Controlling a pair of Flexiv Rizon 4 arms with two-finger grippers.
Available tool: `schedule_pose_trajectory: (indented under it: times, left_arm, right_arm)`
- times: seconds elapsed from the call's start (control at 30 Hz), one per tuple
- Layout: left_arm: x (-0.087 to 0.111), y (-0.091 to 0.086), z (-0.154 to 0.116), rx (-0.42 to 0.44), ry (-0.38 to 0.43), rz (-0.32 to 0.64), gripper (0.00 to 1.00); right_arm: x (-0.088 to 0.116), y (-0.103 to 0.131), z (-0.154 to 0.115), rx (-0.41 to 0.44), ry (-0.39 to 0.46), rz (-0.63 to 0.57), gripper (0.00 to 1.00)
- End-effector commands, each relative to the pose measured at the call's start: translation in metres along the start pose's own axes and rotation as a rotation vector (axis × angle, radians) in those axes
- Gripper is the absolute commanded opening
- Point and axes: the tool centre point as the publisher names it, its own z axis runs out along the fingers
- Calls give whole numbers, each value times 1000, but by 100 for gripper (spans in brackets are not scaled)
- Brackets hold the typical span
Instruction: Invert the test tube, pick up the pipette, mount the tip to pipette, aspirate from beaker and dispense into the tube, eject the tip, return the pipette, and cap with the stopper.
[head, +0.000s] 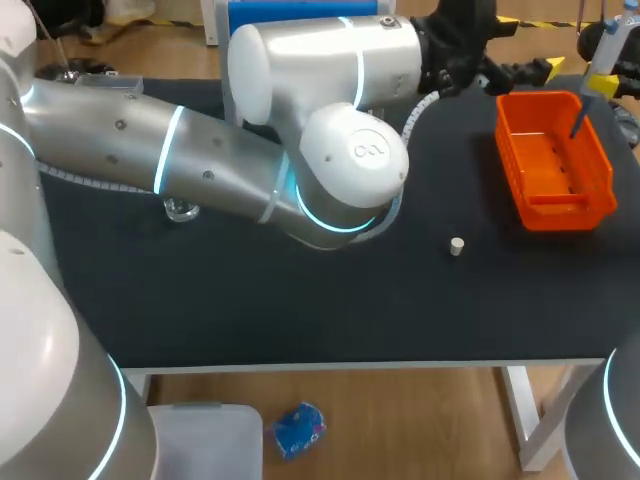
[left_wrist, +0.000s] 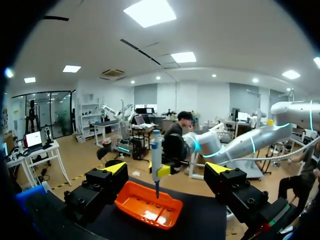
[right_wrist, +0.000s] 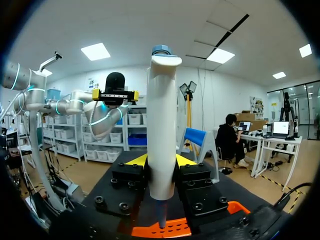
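Centrally, the right gripper (right_wrist: 161, 160) is closed on the pipette (right_wrist: 162, 115). Its two yellow-tipped fingers (right_wrist: 136, 160) press the white barrel from opposite sides, and the pipette stands upright with its blue-topped plunger end uppermost. The narrow lower end of the pipette points down into the orange bin (head: 555, 190), above the bin's floor; whether it touches the floor cannot be told.

The left gripper (right_wrist: 115, 95) hangs opposite, facing the pipette from across the bin. Its fingers (left_wrist: 115, 168) stand wide apart with nothing held between them. In the left wrist view the pipette and the bin lie ahead of these open fingers, well clear of both.

The orange bin sits at the far right of the black table (head: 300, 320). The stopper (head: 457, 246), a small pale cylinder, stands alone on the table surface, near the bin's front left corner but apart from it.

The left arm (head: 150, 150) enters from the left and crosses the table to the far right corner. The right arm shows only at that corner and at the head view's lower right edge. A clear glass vessel (head: 180, 210) shows partly from under the left arm at the table's left; its kind cannot be told.
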Motion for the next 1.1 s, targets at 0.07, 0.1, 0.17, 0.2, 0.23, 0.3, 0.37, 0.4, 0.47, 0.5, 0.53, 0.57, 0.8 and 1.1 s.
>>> schedule_pose_trajectory:
  times: [0.07, 0.1, 0.17, 0.2, 0.23, 0.3, 0.37, 0.4, 0.47, 0.5, 0.53, 0.57, 0.8, 1.1]
  left_arm:
    - [-3, 4, 0, 297, 23, -1, 100]
    - [-3, 4, 0, 297, 23, -1, 100]
    - [-4, 3, -3, 325, 63, -18, 100]
    - [-3, 3, -8, 335, 81, -25, 100]
    - [-3, 4, -13, 342, 80, -13, 100]
    - [-2, 5, -26, 360, 98, -15, 100]
    - [1, 7, -39, 364, 111, 20, 100]
    - [2, 8, -45, 381, 118, 17, 100]
    - [4, 10, -57, 411, 111, 27, 100]
    - [5, 11, -63, 411, 111, 42, 100]
    - [5, 12, -69, 421, 110, 44, 100]
    - [6, 14, -75, 431, 110, 43, 100]
    - [14, 27, -105, 450, 113, 32, 100]
    - [17, 45, -135, 483, 103, 16, 100]
  right_arm:
    - [-1, 1, -1, 2, 5, 1, 0]
    - [-1, 1, -1, 2, 5, 1, 0]
    - [-1, 1, -1, 2, 5, 1, 0]
    - [-1, 1, -1, 2, 5, 1, 0]
    - [3, 2, 3, 5, 17, -6, 0]
    - [9, 4, 11, 15, 28, -16, 0]
    - [15, 6, 21, 34, 47, -30, 0]
    - [17, 7, 25, 53, 50, -43, 0]
    - [22, 12, 36, 40, 65, -54, 0]
    - [25, 14, 41, 44, 64, -63, 0]
    - [29, 15, 46, 49, 71, -69, 0]
    - [32, 17, 52, 48, 77, -74, 0]
    - [57, 23, 89, 17, 126, -106, 0]
    - [95, 21, 127, 0, 180, -133, 0]
